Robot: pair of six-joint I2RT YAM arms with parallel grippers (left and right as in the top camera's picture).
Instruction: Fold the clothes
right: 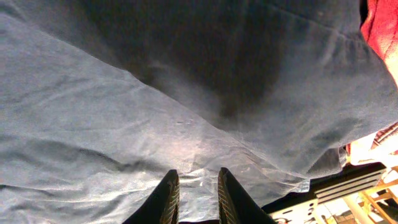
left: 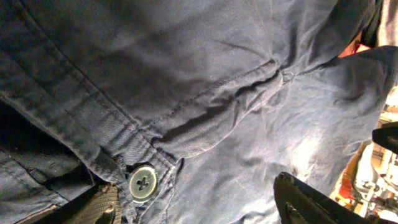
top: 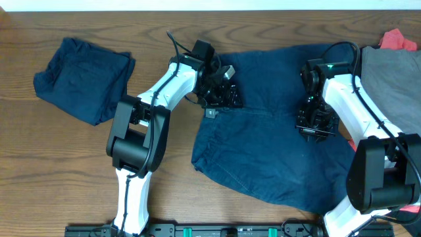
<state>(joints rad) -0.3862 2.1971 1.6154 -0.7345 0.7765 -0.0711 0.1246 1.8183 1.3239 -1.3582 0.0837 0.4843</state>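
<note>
Dark navy shorts (top: 263,151) lie spread out on the table right of centre. My left gripper (top: 220,92) is at their waistband. In the left wrist view its fingers (left: 193,194) are wide open over the fabric (left: 236,68), beside a pale button (left: 143,183). My right gripper (top: 317,125) hovers over the right part of the shorts. In the right wrist view its fingers (right: 198,182) are close together with nothing between them. A second navy piece (top: 82,79) lies folded at the far left.
A grey garment (top: 395,79) lies at the right edge, partly under my right arm. A red piece (top: 398,41) sits at the back right corner and also shows in the right wrist view (right: 382,31). Bare wood table (top: 59,171) shows at the front left.
</note>
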